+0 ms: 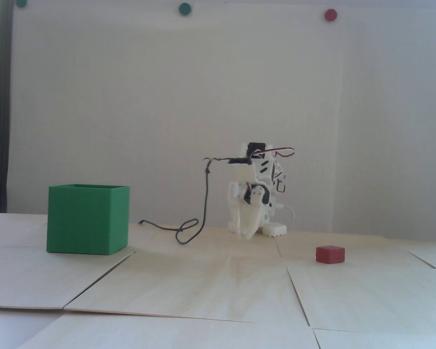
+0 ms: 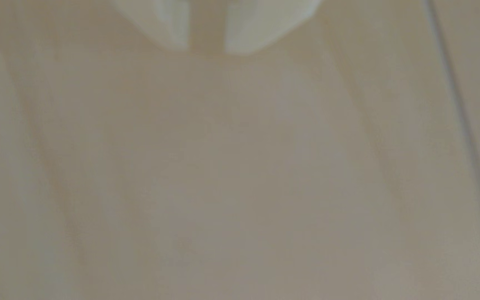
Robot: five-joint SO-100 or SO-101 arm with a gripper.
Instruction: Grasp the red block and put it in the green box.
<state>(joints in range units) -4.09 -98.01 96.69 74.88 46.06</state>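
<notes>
In the fixed view the small dark-red block (image 1: 330, 254) lies on the pale wooden table at the right. The big green box (image 1: 87, 219) stands upright at the left with its top open. Between and behind them my white arm sits folded low, and my gripper (image 1: 249, 235) points down, almost touching the table, well apart from both. Its fingers taper together into one point. The blurred wrist view shows two white fingertips (image 2: 169, 26) at the top edge, my gripper (image 2: 207, 50) holding nothing, with only a thin slit and bare wood below. Block and box are out of that view.
A dark cable (image 1: 189, 232) loops on the table left of the arm base. The tabletop is made of wooden panels with seams (image 1: 296, 287); one seam (image 2: 461, 115) runs down the right of the wrist view. A white wall stands behind.
</notes>
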